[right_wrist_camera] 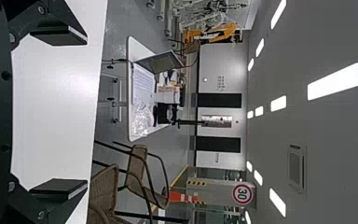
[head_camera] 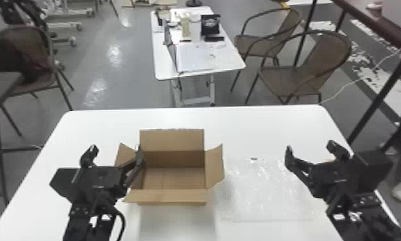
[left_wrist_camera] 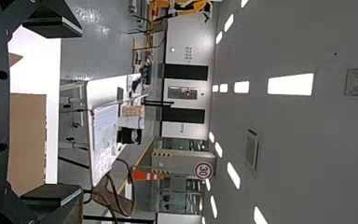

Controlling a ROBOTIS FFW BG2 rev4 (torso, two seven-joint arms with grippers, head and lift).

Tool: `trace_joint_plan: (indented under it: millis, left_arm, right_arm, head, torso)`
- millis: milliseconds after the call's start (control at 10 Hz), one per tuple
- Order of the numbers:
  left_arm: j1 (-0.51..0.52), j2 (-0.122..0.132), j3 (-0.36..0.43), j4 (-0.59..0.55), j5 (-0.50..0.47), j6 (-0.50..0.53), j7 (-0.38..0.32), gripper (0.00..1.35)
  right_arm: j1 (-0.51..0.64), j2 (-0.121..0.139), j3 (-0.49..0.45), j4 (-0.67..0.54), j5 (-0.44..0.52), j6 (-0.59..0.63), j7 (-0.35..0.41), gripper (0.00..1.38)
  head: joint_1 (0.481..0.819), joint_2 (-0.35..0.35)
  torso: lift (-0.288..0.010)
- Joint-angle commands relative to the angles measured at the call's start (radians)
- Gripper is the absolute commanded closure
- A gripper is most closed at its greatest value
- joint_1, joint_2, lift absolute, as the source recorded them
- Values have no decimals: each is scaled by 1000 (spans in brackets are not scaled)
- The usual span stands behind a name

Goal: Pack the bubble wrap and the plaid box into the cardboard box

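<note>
Head view is showing the packing apparently not begun: the bubble wrap [head_camera: 260, 192] is lying outside the cardboard box [head_camera: 172, 196], and it is seemingly waiting to go in. The wrap is looking clear, thin and crinkled, spreading flat on the worktop [head_camera: 93, 126] beside the box, whose flaps are standing open. Left gripper [head_camera: 116, 149] and right gripper [head_camera: 311, 148] are hanging spread, grasping nothing.

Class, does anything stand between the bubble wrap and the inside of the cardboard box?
Yes: the right flap of the cardboard box stands in the way, slanting outward toward the bubble wrap.
</note>
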State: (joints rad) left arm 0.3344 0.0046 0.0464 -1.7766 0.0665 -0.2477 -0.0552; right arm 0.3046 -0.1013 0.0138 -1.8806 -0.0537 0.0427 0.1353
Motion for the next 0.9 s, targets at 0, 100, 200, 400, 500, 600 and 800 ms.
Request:
trace_joint_plan:
  millis: [0, 100, 200, 400, 500, 600, 800]
  left_arm:
    - [0, -7, 1, 0, -2, -4, 0, 128]
    - [2, -7, 4, 0, -5, -10, 0, 128]
    - [3, -7, 6, 2, 1, -2, 0, 128]
    - [2, -7, 4, 3, 6, -7, 0, 128]
    - [3, -7, 6, 5, 6, -5, 0, 128]
    - [3, -7, 6, 3, 9, -4, 0, 128]
    - [2, -7, 6, 5, 7, -8, 0, 128]
  right_arm:
    - [1, 0, 0, -2, 0, 5, 0, 203]
    - [1, 0, 0, -2, 0, 6, 0, 203]
    - [1, 0, 0, -2, 0, 6, 0, 203]
    - [1, 2, 0, -6, 0, 16, 0, 200]
    - [1, 2, 0, -6, 0, 17, 0, 203]
    - [1, 2, 0, -6, -2, 17, 0, 203]
    - [1, 2, 0, -6, -3, 17, 0, 203]
  head:
    - [695, 44]
    - [695, 45]
    - [695, 46]
    - [695, 48]
    - [695, 49]
    - [695, 49]
    - [695, 49]
  torso:
    - [0]
    - [0]
    - [0]
    - [0]
    - [0]
    - [0]
    - [0]
